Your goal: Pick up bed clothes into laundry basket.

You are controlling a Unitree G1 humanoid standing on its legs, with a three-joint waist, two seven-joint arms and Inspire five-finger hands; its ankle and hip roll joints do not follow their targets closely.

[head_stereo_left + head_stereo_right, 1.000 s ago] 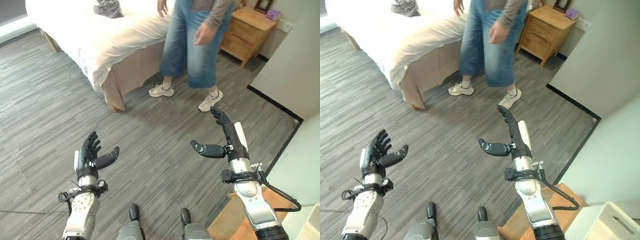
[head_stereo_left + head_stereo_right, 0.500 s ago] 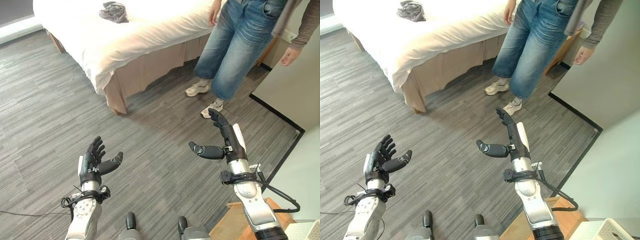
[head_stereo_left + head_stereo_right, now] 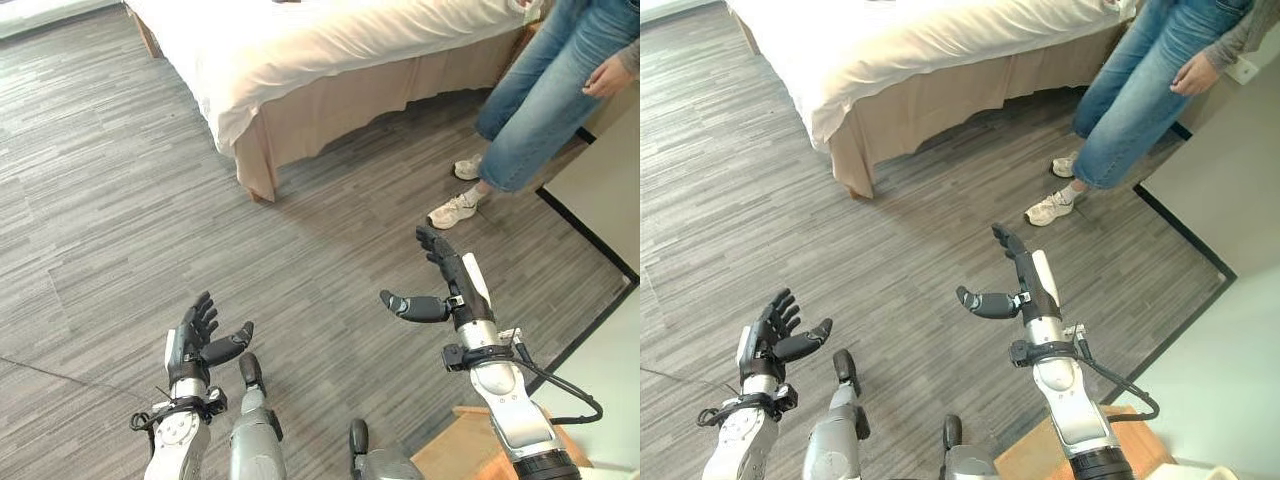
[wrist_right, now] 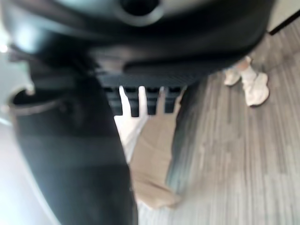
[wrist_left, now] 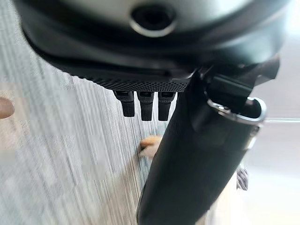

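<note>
Left hand [image 3: 190, 345] and right hand [image 3: 448, 285], fingers straight and spread, holding nothing, above grey wood-grain plank floor [image 3: 120, 200]. Beyond: bed [image 3: 330, 40] with smooth white sheet over a tan skirt; person [image 3: 545, 100] in denim beside it. Bed clothes distinguishable.

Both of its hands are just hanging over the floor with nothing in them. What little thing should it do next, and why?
Probably step toward the bed. Both the left hand and the right hand are open and empty over bare floor, with the bed across that floor from them. A person stands by the bed's right end, so it should likely keep left of them.
</note>
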